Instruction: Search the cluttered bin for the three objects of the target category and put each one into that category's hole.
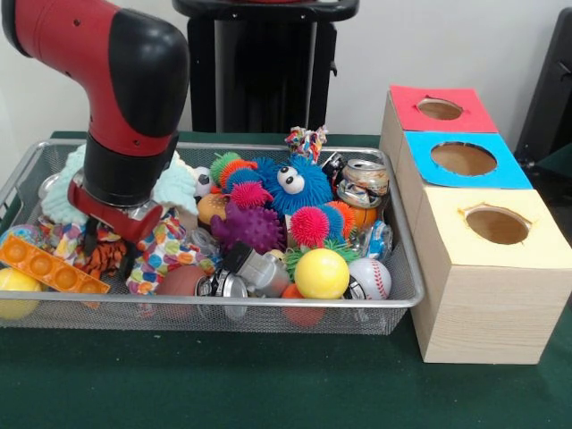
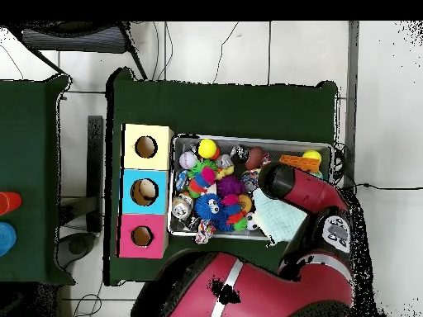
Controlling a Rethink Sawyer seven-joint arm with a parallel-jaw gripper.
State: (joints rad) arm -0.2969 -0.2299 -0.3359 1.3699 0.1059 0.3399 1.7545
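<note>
The wire-mesh bin (image 1: 268,304) is full of toys on the green table and also shows in the overhead view (image 2: 248,139). My gripper (image 1: 107,250) is lowered into the bin's left end, right over an orange toy with black stripes (image 1: 109,259); the wrist hides most of it. I cannot see whether it grips the toy. The pale mint-green toy is partly hidden. The red-panelled hole (image 1: 440,109) tops the far end of the wooden box to the right of the bin, and shows in the overhead view (image 2: 142,236). In the overhead view the arm (image 2: 285,183) covers the gripper.
The blue-panelled hole (image 1: 463,158) and the yellow-panelled hole (image 1: 497,225) lie nearer the camera. In the bin are a blue googly-eyed furry toy (image 1: 290,183), spiky balls (image 1: 255,228), a crushed can (image 1: 362,183), a yellow ball (image 1: 321,273), a baseball (image 1: 369,279) and an orange bubble tray (image 1: 49,265).
</note>
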